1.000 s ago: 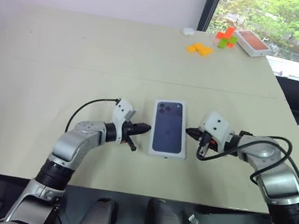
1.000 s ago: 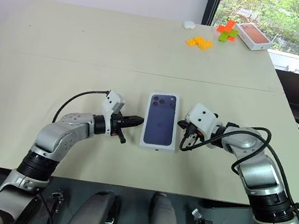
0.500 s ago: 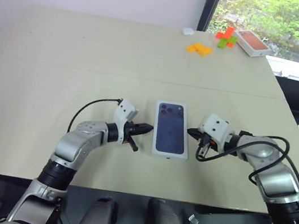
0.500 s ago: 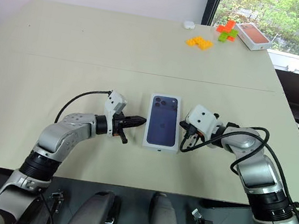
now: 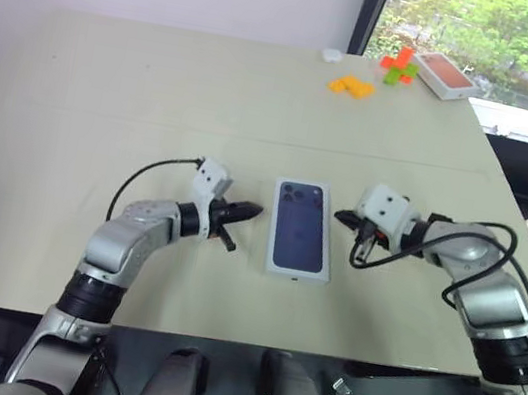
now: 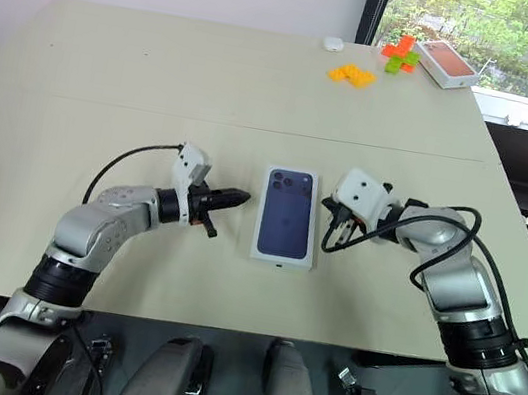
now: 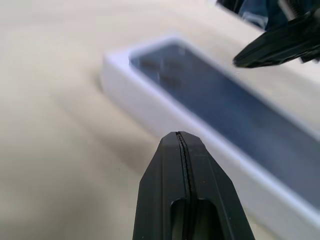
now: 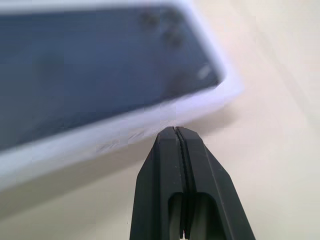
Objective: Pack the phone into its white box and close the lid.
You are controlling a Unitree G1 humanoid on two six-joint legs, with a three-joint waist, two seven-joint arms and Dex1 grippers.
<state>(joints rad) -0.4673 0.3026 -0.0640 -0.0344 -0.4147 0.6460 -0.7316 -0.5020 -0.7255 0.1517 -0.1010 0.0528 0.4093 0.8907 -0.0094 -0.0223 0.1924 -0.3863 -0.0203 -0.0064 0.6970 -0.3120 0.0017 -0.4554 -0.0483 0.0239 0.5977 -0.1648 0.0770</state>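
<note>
The white box [image 8: 125, 130] lies closed in the middle of the table, long side running away from me. Its lid [image 5: 301, 228] sits on top with the dark blue phone picture facing up. The phone is hidden. My left gripper [image 5: 257, 212] is shut and empty, hovering just left of the box with its tip aimed at the box's far half. My right gripper [image 5: 339, 214] is also shut and empty, a short gap off the box's right side near the far corner. In the left wrist view the right gripper's black fingers [image 7: 270, 47] show beyond the lid.
At the far right corner of the table are an orange-red-topped box [image 5: 445, 76], orange blocks [image 5: 351, 86], orange and green blocks [image 5: 399, 68] and a small white object [image 5: 331, 55]. The table's near edge [image 5: 249, 345] runs just below my arms.
Both shut grippers have risen a little and moved slightly toward the far end of the box. The left tip has drawn a bit away from the box's side. The box has moved slightly to the right.
</note>
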